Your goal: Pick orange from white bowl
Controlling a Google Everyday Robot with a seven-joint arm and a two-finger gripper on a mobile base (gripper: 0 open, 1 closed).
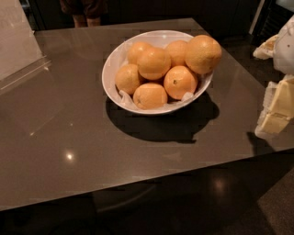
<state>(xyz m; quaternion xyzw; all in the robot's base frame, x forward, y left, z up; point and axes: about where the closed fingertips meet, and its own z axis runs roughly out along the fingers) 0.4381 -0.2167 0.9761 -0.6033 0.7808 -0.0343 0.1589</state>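
Note:
The white bowl (111, 64) stands on the far middle of a glossy grey-brown table (69, 137). It holds several oranges on crumpled white paper. The orange (202, 53), the largest and palest, sits at the bowl's right rim, higher than the others. Smaller, deeper-orange fruits fill the rest, one (179, 81) with a dark stem dot. My gripper (277, 110), cream and white, shows at the right edge of the view, to the right of the bowl and apart from it, by the table's right edge.
A clear plastic stand (20, 46) sits at the table's far left. A person's legs (85, 11) show behind the far edge. The table's front edge runs across the lower view, with dark floor (206, 202) below.

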